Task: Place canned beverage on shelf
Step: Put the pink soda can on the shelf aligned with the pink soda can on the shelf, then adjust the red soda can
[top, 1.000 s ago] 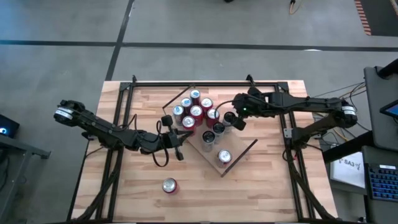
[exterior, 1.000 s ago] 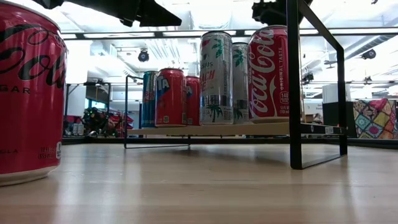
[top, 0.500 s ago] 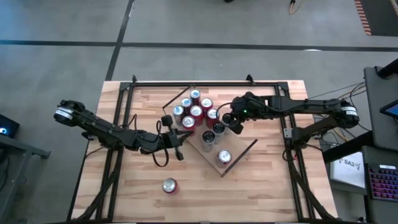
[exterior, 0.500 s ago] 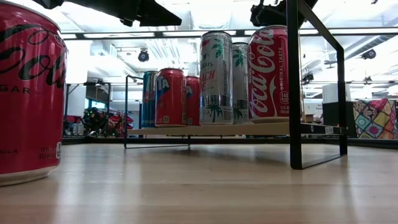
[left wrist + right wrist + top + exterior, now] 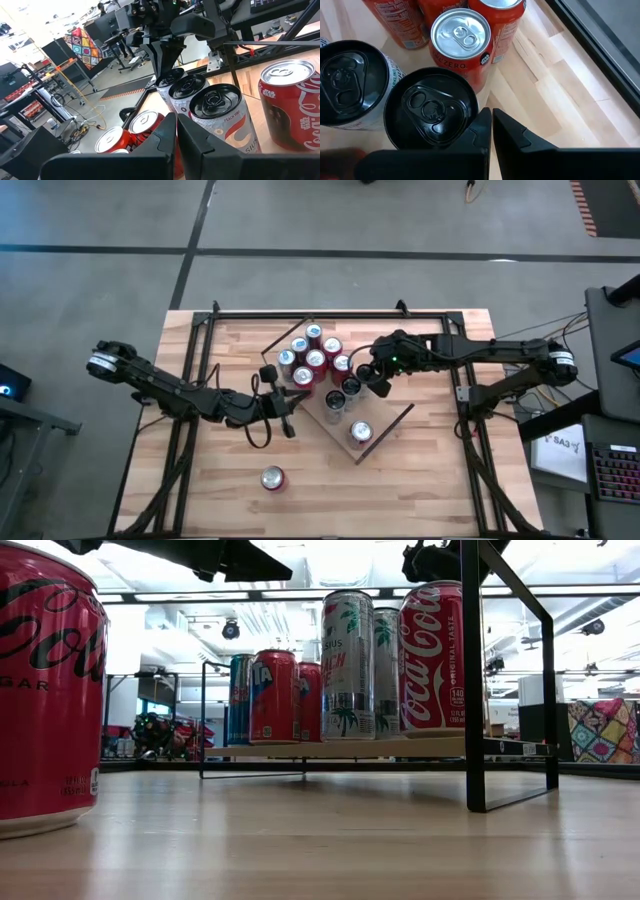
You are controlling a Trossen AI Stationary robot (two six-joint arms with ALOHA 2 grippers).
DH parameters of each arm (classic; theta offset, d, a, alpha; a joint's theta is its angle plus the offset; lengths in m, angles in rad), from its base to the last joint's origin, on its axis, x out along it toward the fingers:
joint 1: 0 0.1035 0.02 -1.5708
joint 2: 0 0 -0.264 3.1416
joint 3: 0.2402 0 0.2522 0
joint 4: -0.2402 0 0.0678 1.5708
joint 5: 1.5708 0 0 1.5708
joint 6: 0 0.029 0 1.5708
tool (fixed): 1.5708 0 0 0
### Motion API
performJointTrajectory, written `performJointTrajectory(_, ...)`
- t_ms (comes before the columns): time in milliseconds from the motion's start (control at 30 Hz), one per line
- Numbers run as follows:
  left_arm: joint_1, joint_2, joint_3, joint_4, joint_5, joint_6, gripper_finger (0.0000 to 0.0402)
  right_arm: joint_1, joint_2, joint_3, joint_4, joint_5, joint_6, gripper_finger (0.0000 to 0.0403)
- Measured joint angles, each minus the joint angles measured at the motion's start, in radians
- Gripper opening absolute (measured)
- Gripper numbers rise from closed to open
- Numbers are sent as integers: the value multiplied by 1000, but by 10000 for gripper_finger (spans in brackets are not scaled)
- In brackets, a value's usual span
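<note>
Grey concrete floor (image 5: 100, 220) crossed by dark lines, plank table (image 5: 230, 500) on a black frame, desk with keyboard (image 5: 612, 470) at the right edge, bright ceiling lights (image 5: 300, 560), patterned cloth (image 5: 598, 730) and cluttered workbenches (image 5: 30, 95) across the room

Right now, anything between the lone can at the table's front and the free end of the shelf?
Nothing visible. The red can stands alone on bare table; only open wood lies between it and the shelf. The shelf's near end holds one can, with board free beside it.
</note>
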Motion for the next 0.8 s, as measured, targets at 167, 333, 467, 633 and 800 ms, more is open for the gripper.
performJointTrajectory(167, 0, -2, 0, -1, 0, 5, 0, 0, -8, 0, -8, 16, 2, 9)
performJointTrajectory(333, -1, -34, 0, -5, 0, 45, 0, 0, -15, 47, -38, 35, 10, 9)
performJointTrajectory(467, -1, -94, 0, -35, 0, 130, 0, 0, -11, 109, -38, 57, 16, 9)
performJointTrajectory(633, 5, -192, 0, -104, 0, 191, 0, 0, 28, 195, -39, 49, 54, 9)
performJointTrajectory(800, 15, -293, 0, -110, 2, 318, 0, 0, 117, 297, -46, 21, 63, 9)
